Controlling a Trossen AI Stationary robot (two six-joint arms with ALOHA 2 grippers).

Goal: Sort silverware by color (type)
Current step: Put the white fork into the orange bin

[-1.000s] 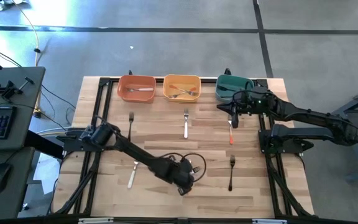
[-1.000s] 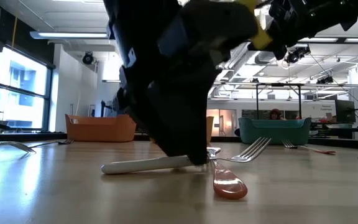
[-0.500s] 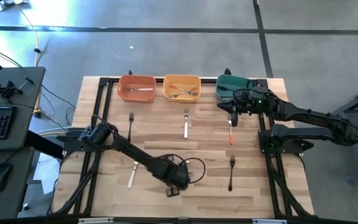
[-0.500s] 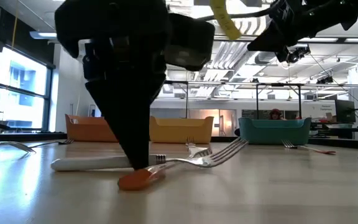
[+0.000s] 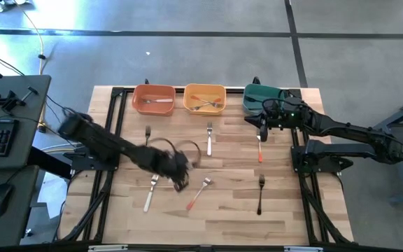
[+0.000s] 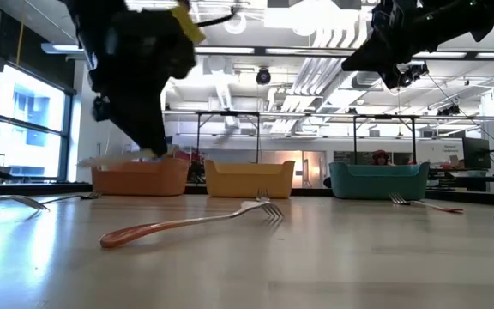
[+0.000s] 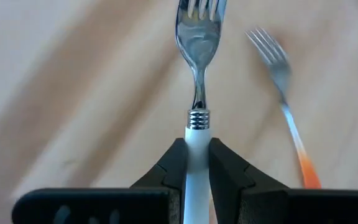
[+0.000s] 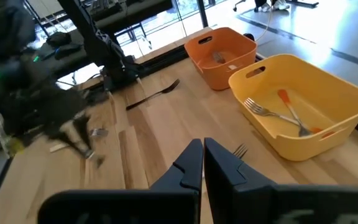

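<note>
Your left gripper (image 7: 197, 163) is clamped on a white-handled fork (image 7: 197, 118), lifted off the table, its long axis running straight out from the jaws, tines leading. It hangs over the table's middle, well short of the orange bin (image 5: 153, 99), which already holds a white fork, so I'd judge that bin is your target: carry the fork away from the table's near edge toward it. An orange-handled fork (image 5: 198, 193) lies loose on the wood just beside your left gripper. Your right gripper (image 8: 202, 163) waits beside the green bin (image 5: 261, 96), fingers pressed together with nothing between them.
</note>
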